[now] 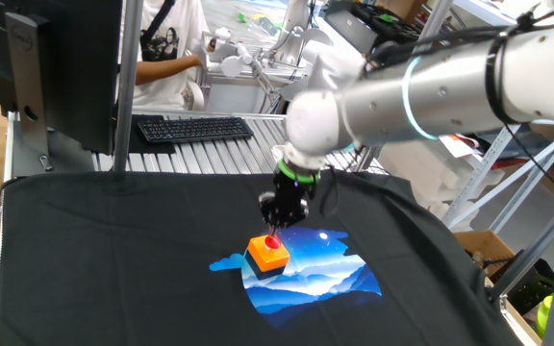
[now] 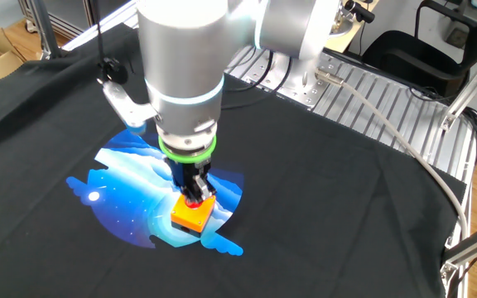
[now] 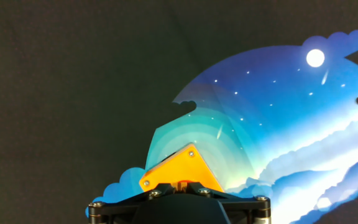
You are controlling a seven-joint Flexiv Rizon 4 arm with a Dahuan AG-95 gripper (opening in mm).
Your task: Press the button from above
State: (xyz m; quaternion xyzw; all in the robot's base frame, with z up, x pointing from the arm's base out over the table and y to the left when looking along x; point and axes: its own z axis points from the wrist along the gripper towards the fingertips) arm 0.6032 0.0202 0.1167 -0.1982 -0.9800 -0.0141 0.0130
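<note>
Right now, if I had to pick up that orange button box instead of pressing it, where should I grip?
Grip the orange base, not the red dome: the base has flat vertical sides, while the dome is rounded and would likely slip. Come from straight above, where the gripper already sits, with fingers straddling two opposite side faces.

From my console, the black cloth [image 1: 113, 250] over the table looks matt and soft, with faint creases. Its printed blue picture [image 2: 122, 194] lies flat, a little brighter than the fabric around it. The button [image 1: 268, 253] has a glossy red plastic dome on a smooth orange plastic box; the hand view shows small metal screws in that box. The arm [image 1: 431, 91] wears a satin, silver-grey shell. The gripper [image 2: 194, 197] is dull black. Behind, I see ribbed bare metal table [image 2: 371, 91] slats.
</note>
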